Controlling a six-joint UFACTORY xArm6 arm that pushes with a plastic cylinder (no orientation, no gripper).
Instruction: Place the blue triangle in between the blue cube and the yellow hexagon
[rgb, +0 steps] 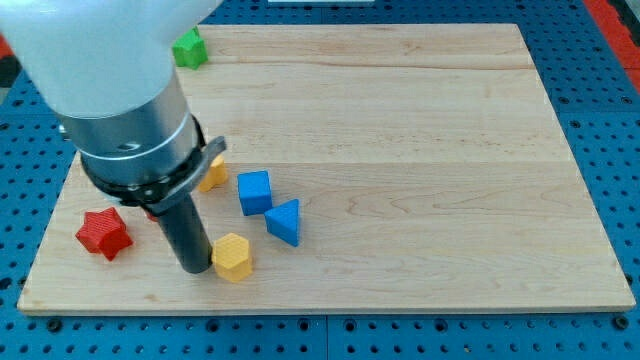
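Note:
The blue triangle (285, 221) lies near the board's lower middle, just right of and below the blue cube (255, 192). The yellow hexagon (233, 257) sits below and left of both, near the bottom edge. My tip (194, 268) rests on the board right beside the yellow hexagon's left side, touching or nearly touching it. The triangle is right of the line between cube and hexagon.
A red star block (104, 233) lies at the lower left. A green block (189, 48) sits at the top left edge. An orange-yellow block (212, 173) peeks out beside the arm, left of the blue cube. A red piece shows under the arm.

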